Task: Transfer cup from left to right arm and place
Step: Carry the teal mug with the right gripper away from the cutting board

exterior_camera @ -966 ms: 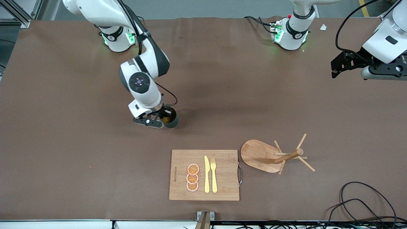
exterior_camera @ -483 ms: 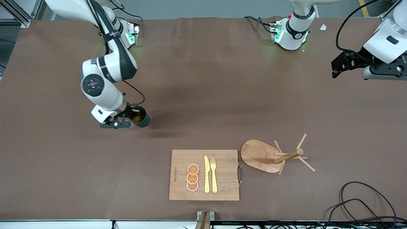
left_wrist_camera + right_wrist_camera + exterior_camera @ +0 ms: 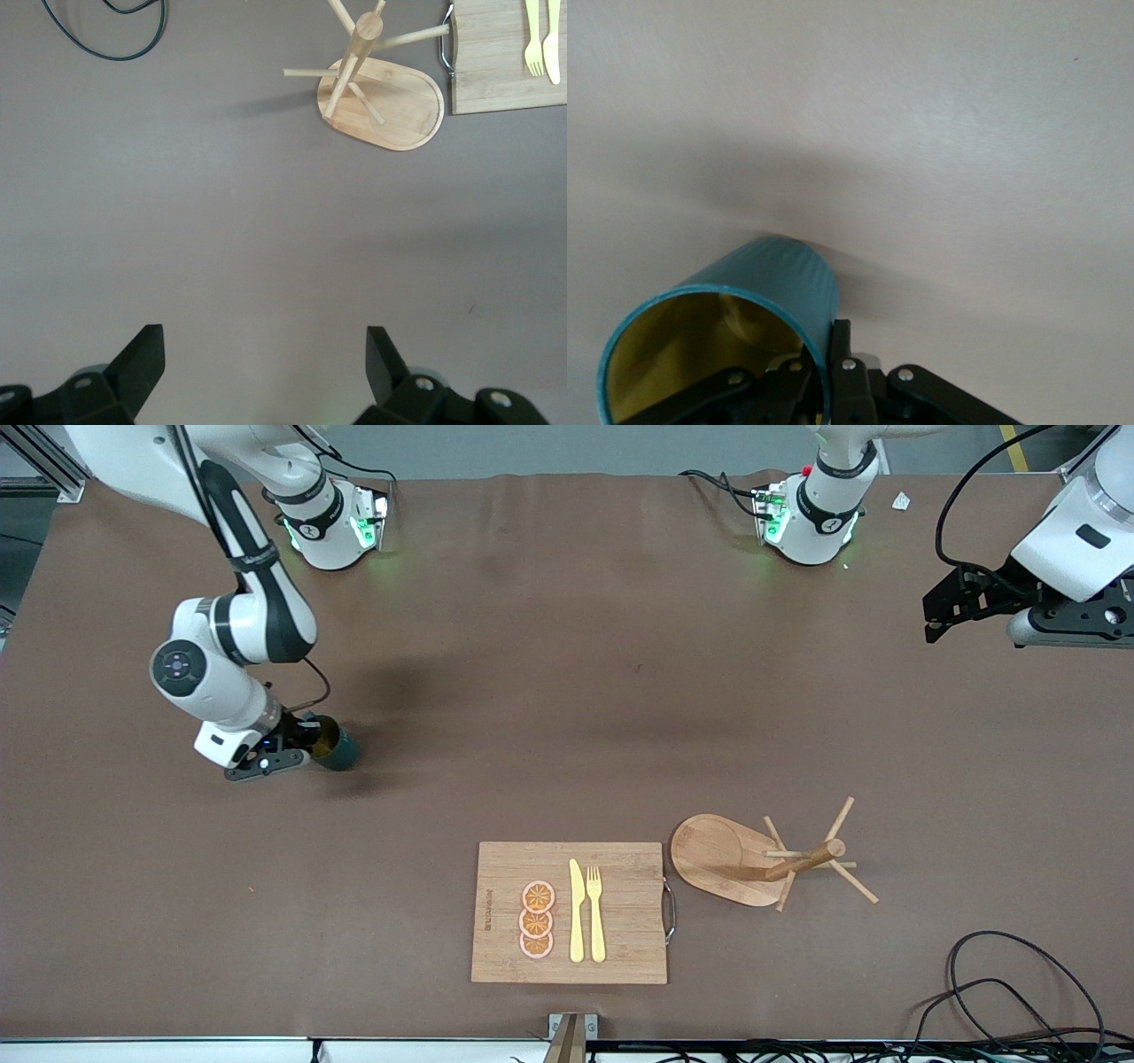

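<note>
Teal cup (image 3: 335,751) sits pinched by its rim in our right hand (image 3: 297,748), left-centre of the frame, over the counter (image 3: 567,691); our left hand (image 3: 952,607) waits wide open, empty, upper right.

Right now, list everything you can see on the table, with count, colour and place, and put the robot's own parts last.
cup: one, dark teal with a yellow-brown inside, held above the table toward the right arm's end.
cutting board: one, light wood, near the front camera's edge.
orange slices: three, orange, in a row on the board.
knife: one, yellow, on the board beside the slices.
fork: one, yellow, beside the knife.
mug tree: one, light wood, beside the board toward the left arm's end.
cables: black, at the table's corner nearest the camera, left arm's end.
right gripper: shut on the cup's rim.
left gripper: open, empty, waiting over the left arm's end.
</note>
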